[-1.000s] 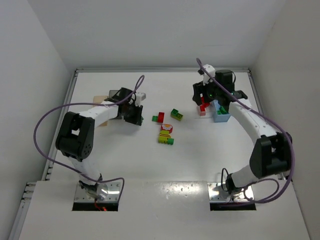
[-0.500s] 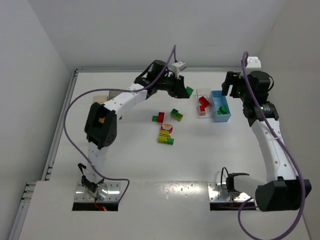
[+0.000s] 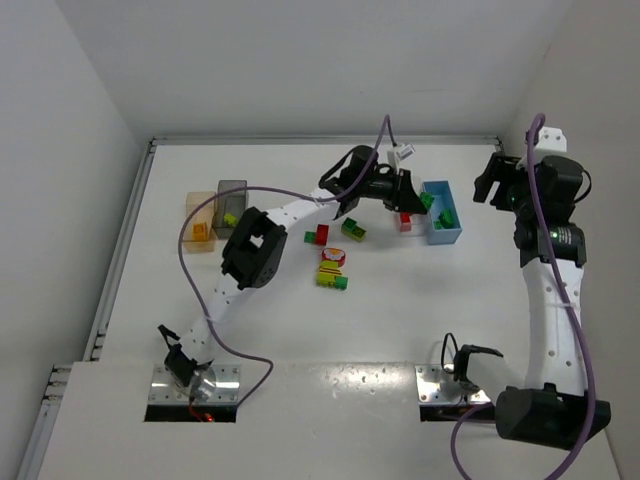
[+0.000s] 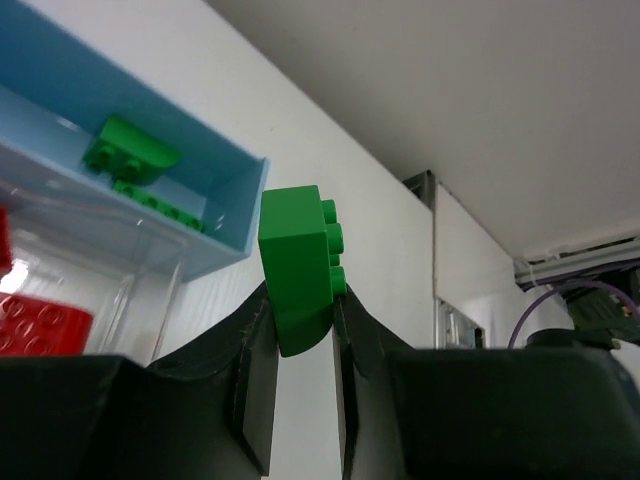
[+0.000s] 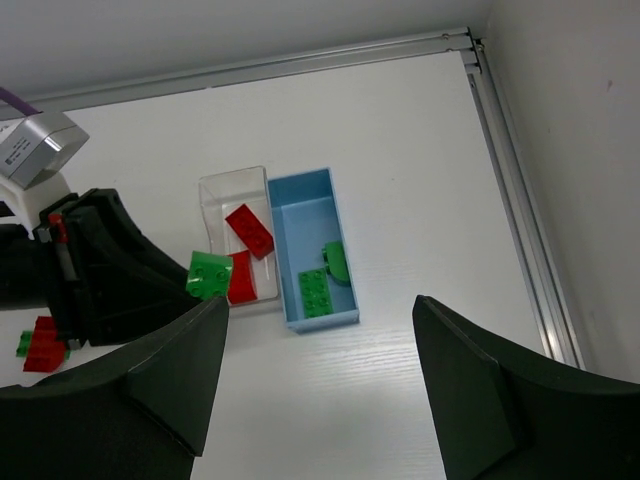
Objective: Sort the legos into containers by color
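Green brick [image 4: 298, 268] sits clamped in our left jaws near the blue bin [image 5: 302, 215]. Our right jaws stand apart.

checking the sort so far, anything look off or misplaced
Nothing mis-sorted: clear bin holds only red bricks, blue bin only green ones. Oddities: the left gripper pinches its green brick by one end, and mid-table clusters mix colours.

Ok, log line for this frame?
left gripper: shut on green brick, near blue bin | right gripper: open, empty | blue bin: green bricks | clear bin: red bricks
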You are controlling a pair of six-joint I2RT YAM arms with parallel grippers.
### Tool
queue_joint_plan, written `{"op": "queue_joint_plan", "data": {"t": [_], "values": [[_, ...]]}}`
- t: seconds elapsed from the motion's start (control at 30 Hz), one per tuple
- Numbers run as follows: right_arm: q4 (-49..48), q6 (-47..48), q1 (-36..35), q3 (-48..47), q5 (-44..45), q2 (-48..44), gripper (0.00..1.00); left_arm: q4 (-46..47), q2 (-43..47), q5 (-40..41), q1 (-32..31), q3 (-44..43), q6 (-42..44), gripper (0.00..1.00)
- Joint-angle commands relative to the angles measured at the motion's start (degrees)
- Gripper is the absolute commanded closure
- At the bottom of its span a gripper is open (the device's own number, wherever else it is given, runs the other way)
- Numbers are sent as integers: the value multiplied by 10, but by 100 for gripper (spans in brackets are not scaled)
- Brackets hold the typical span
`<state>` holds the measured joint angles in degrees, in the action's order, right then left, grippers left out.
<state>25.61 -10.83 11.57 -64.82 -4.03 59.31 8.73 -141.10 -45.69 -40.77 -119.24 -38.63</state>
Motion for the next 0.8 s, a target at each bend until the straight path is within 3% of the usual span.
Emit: {"op": "queue_joint_plan", "data": {"t": [0.0, 0.43, 0.67, 0.77], "values": [[14, -14, 20, -15, -44, -9, 25, 96, -14, 3, -29, -55, -43, 91], [30, -24, 50, -26, -87, -26, 25, 72, -73, 155, -60, -139, -2, 89], [36, -30, 62, -21, -98, -37, 25, 72, -118, 193, -76, -179, 56, 89], [36, -30, 62, -21, -98, -37, 25, 66, -126, 213, -82, -185, 72, 83]]}}
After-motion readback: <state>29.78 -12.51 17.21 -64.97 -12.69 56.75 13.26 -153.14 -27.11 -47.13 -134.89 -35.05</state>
